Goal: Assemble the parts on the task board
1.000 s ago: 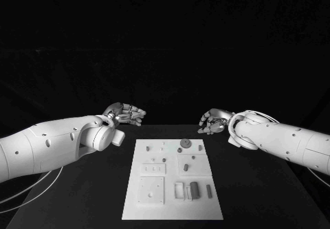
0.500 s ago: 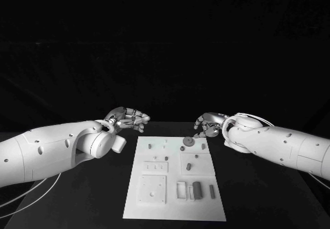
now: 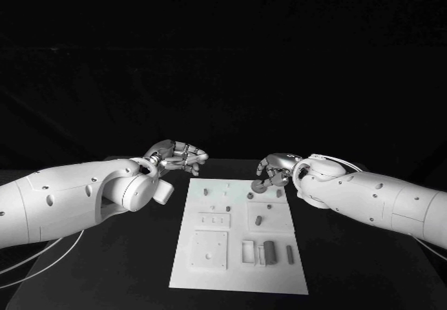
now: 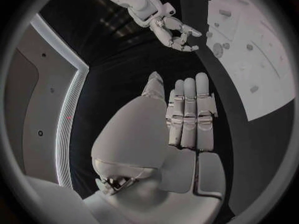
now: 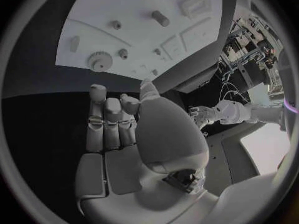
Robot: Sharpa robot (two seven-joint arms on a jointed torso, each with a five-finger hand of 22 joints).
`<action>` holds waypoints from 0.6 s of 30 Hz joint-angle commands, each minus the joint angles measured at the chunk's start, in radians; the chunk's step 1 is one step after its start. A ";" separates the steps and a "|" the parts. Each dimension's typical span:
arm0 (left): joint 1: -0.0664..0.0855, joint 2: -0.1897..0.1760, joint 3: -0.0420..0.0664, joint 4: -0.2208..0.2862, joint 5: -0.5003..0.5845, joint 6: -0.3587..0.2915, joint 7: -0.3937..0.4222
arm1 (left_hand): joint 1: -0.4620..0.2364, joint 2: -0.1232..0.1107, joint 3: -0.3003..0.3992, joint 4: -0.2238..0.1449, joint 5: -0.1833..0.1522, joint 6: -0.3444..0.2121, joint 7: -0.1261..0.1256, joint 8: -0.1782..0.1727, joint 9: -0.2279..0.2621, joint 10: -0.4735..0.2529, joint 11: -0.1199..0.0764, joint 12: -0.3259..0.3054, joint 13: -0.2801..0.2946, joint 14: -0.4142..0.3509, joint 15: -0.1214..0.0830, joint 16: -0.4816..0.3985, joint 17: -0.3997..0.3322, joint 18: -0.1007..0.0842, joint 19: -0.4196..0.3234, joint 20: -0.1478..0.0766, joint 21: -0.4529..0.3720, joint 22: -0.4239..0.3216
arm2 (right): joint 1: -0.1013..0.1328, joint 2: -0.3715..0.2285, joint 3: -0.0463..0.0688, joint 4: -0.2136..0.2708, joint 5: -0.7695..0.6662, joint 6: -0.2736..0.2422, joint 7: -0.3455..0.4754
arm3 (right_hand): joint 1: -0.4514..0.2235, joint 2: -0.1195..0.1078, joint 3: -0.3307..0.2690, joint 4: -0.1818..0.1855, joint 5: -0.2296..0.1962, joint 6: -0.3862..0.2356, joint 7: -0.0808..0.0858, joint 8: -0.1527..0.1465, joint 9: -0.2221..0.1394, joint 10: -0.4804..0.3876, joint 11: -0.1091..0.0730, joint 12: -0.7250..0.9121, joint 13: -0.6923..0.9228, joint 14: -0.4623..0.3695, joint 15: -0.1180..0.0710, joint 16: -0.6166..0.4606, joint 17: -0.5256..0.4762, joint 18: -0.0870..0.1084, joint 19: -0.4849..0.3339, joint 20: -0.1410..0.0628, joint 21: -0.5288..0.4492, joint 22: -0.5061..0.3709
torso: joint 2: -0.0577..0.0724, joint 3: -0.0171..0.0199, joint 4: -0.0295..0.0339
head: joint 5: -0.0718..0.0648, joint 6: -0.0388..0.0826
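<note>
The white board (image 3: 238, 236) lies flat on the black bench (image 3: 112, 258), small grey parts (image 3: 267, 252) on it. The left hand (image 3: 175, 157) hangs off its far corner, fingers (image 4: 190, 112) loosely curled, grasping nothing. The right hand (image 3: 274, 172) hovers at the far edge, its fingers (image 5: 102, 122) released, just above the round gear (image 5: 96, 61).

Just the black table (image 3: 112, 265) really, running dark on every side of the white board. Some cables (image 3: 37, 261) hang off the table's near left corner, looping toward its edge.
</note>
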 commanded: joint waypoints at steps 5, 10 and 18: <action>0.002 0.002 0.002 0.011 -0.010 0.000 0.015 | -0.008 -0.002 0.001 -0.001 -0.001 0.039 -0.012 0.009 0.012 -0.014 -0.002 0.014 0.012 -0.010 -0.002 0.008 0.008 0.015 -0.010 0.001 0.008 0.010 | -0.018 0.023 0.001 -0.018 -0.056 0.002 -0.023 | -0.004 0.004 -0.001 0.006 0.009 0.005 0.001 -0.009 0.002 -0.001 0.008 0.011 0.020 0.002 0.005 0.011 0.001 0.030 -0.006 -0.004 0.017 0.026 | 0.018 -0.0082 0.0129 | -0.008 -0.001; 0.004 0.001 0.004 0.013 -0.010 0.002 0.016 | -0.009 -0.002 0.001 -0.001 -0.001 0.039 -0.012 0.008 0.013 -0.015 -0.002 0.016 0.014 -0.010 -0.001 0.008 0.009 0.015 -0.010 0.001 0.008 0.011 | -0.027 0.035 0.001 -0.032 -0.065 -0.016 -0.030 | -0.004 0.004 0.001 0.004 0.012 0.002 0.002 -0.013 0.002 -0.001 0.009 0.016 0.020 0.004 0.006 0.017 0.001 0.030 -0.006 -0.007 0.025 0.026 | 0.027 -0.0104 0.0169 | -0.011 -0.002; 0.007 0.005 0.004 0.015 -0.010 0.002 0.015 | -0.012 0.000 0.002 -0.001 -0.001 0.041 -0.013 0.008 0.014 -0.016 -0.002 0.018 0.017 -0.011 -0.002 0.009 0.010 0.015 -0.011 0.001 0.008 0.013 | -0.030 0.049 0.001 -0.052 -0.072 -0.020 -0.030 | 0.001 0.004 0.005 0.004 0.028 0.005 0.002 -0.016 0.003 0.002 0.010 0.025 0.019 0.006 0.007 0.028 0.002 0.030 -0.007 -0.011 0.039 0.025 | 0.046 -0.0165 0.0247 | -0.016 0.008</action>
